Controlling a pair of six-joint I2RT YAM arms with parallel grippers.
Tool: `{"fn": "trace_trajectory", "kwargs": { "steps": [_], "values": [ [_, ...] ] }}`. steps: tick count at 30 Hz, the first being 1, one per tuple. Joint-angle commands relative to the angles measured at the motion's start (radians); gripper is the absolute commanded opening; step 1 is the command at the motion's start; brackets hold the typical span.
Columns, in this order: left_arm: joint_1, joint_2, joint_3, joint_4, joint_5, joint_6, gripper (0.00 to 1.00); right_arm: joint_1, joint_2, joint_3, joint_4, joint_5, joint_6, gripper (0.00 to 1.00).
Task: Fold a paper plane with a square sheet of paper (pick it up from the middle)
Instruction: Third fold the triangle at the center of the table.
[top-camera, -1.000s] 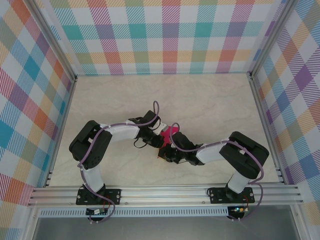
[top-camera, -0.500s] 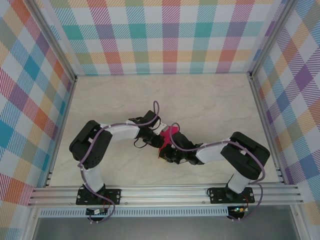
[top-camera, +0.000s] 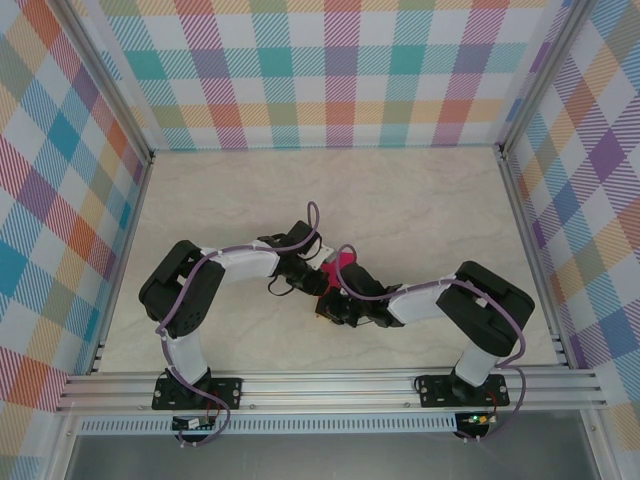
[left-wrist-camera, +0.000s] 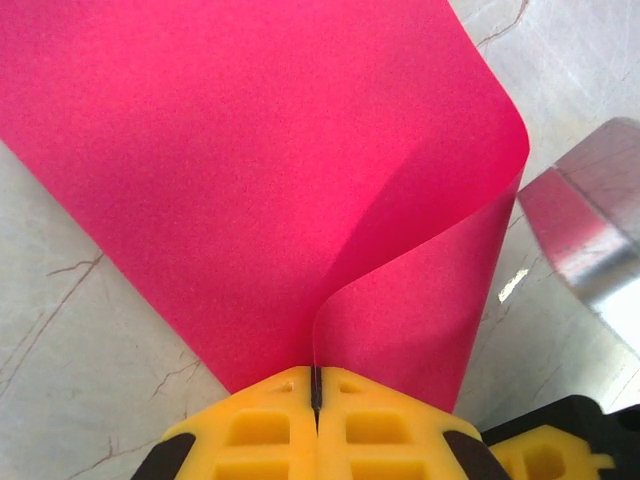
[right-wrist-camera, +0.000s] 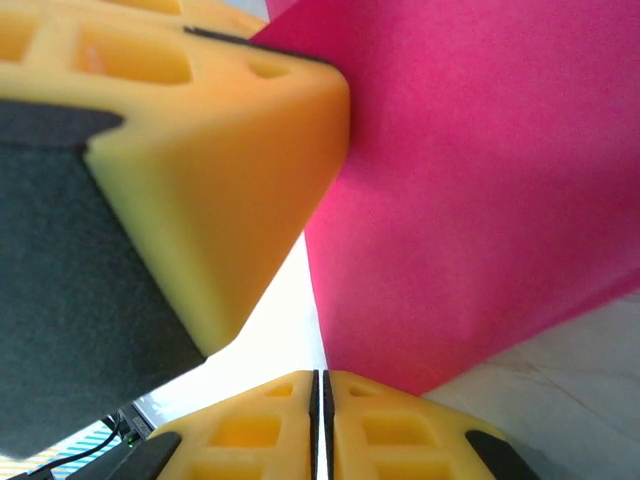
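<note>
Now, sheet (left-wrist-camera: 260, 170): magenta, held off the worktop (top-camera: 420, 200) by your left claw, around the middle and a bit toward the near edge. It is curled over in a soft loop, and no sharp crease shows.
Left claw (left-wrist-camera: 315, 385): clenched on the sheet, with the paper running straight into the seam between its fingers.
Right claw (right-wrist-camera: 321, 400): fingers slightly apart. The sheet's edge is just by the gap, but I judge it is not holding the sheet. One of the left claw's fingers is just beside it.
Changed: your right arm has dipped a little beside the left arm over the last second, and in the top view slightly less pink shows between them. The left arm has not shifted.
Meaning: you look to be bringing two parts of the sheet together for an early fold. There is no dart shape yet, so most of the task is left.
Watch: the loop can buckle off-line if the claws close in unevenly, so line up the edges before pressing.
</note>
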Motion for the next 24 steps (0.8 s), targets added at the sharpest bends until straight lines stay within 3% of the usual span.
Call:
{"fn": "trace_trajectory", "kwargs": {
  "steps": [1, 8, 24],
  "values": [
    [0.006, 0.041, 0.000, -0.042, -0.002, 0.020, 0.00, -0.031, -0.061, 0.013, -0.069, -0.022, -0.045, 0.13],
    [0.007, 0.046, 0.001, -0.043, -0.001, 0.019, 0.00, -0.108, -0.067, -0.007, -0.039, -0.062, -0.065, 0.13],
    [0.007, 0.055, 0.006, -0.053, -0.001, 0.026, 0.00, -0.122, 0.040, -0.016, -0.002, -0.068, -0.046, 0.11]
  ]
}}
